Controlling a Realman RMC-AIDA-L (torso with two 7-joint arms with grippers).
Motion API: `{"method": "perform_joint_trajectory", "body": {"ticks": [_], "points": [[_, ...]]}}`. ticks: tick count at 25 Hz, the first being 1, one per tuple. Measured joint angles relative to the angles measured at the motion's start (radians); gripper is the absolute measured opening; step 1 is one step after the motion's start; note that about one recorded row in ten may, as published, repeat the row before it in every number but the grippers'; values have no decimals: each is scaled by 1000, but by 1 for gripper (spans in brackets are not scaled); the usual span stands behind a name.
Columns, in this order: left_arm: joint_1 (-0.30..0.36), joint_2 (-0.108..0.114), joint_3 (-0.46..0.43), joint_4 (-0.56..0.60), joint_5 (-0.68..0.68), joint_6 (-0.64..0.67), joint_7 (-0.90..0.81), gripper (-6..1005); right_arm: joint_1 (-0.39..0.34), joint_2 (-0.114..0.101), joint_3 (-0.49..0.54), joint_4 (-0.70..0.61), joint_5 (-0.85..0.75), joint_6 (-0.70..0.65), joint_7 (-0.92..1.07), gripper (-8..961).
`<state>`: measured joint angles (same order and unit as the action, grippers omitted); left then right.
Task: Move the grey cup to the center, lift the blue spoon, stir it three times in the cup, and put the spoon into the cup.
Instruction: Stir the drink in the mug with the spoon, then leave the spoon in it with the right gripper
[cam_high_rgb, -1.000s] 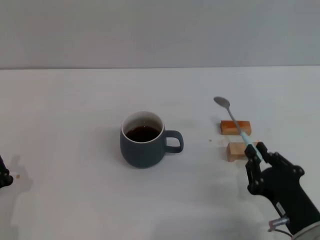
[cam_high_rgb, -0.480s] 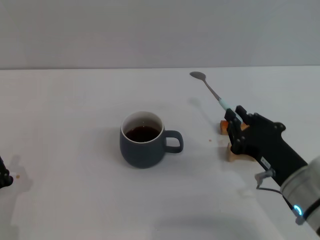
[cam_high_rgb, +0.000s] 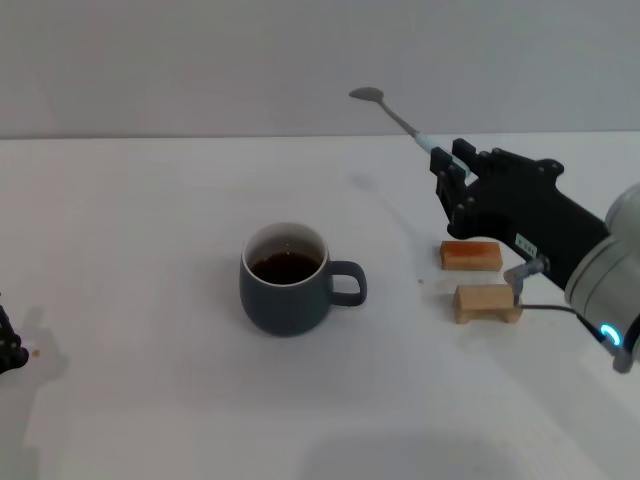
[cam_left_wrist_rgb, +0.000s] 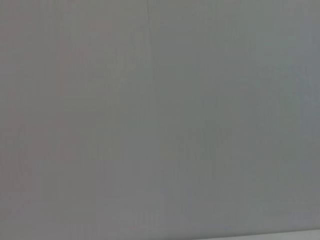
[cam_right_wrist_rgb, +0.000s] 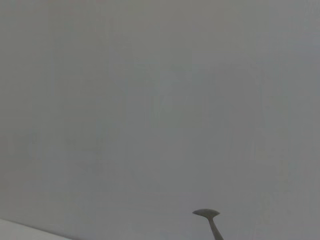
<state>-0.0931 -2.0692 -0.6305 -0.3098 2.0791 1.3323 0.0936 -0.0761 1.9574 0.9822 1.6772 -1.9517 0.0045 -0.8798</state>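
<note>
A: At far left desk (cam_high_rgb: 150, 400) edge, left end effector (cam_high_rgb: 8, 350) parked; fingers can't tell.
B: Mid desk?
A: Grey cup (cam_high_rgb: 287, 278), handle twd right, dark liquid inside.
B: Right side?
A: Right end effector (cam_high_rgb: 450, 172) raised, clamped on blue spoon (cam_high_rgb: 395, 117) handle; bowl up-left, well clear of cup. Two wood blocks (cam_high_rgb: 478, 277) below it.

1 cup (cam_high_rgb: 285, 290), 1 spoon (cam_high_rgb: 392, 114), 2 wood blocks (cam_high_rgb: 471, 255).
</note>
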Motion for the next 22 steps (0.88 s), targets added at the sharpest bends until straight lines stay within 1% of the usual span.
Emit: {"method": "perform_joint_trajectory", "body": {"ticks": [1, 2, 3, 4, 5, 6, 7, 8, 10, 11, 12, 13, 17, 21, 22], "points": [[0, 0, 0, 0, -1, -1, 0, -1, -17, 28, 47, 26, -21, 69, -8, 162], [0, 0, 0, 0, -1, -1, 0, -1, -45, 85, 127, 75, -93, 209, -7, 162], [0, 0, 0, 0, -4, -2, 0, -2, -45, 85, 127, 75, -93, 209, -7, 162], [-1, 0, 0, 0, -4, -2, 0, -2, -54, 107, 158, 98, -137, 270, 5, 162], [-1, 0, 0, 1, -4, -2, 0, -2, -54, 118, 177, 123, -176, 314, 32, 162], [-1, 0, 0, 1, -4, -2, 0, -2, -43, 118, 189, 147, -224, 356, 89, 162], [-3, -1, 0, 3, -4, -2, 0, -2, -16, 113, 204, 183, -300, 410, 185, 162], [-3, -1, 0, 3, -4, -2, 0, -2, -16, 113, 204, 183, -300, 410, 185, 162], [-4, -2, -1, 5, -4, -2, 0, -2, 15, 112, 223, 217, -400, 484, 277, 162], [-6, -2, 0, 6, -4, -2, 0, -2, 24, 114, 229, 230, -425, 514, 292, 162], [-6, -2, 0, 6, -3, -2, 0, -2, 45, 116, 244, 257, -457, 582, 313, 162], [-7, -2, 0, 6, -2, -2, 0, -2, 45, 116, 244, 257, -457, 582, 313, 162], [-6, -2, 0, 8, -1, 2, 0, -2, 102, 116, 292, 318, -480, 738, 359, 162], [0, 0, 0, 8, -2, 14, 0, -2, 157, 117, 324, 350, -489, 884, 395, 162], [2, 0, 0, 10, -3, 23, 0, -2, 196, 117, 347, 352, -489, 963, 426, 162]]}}
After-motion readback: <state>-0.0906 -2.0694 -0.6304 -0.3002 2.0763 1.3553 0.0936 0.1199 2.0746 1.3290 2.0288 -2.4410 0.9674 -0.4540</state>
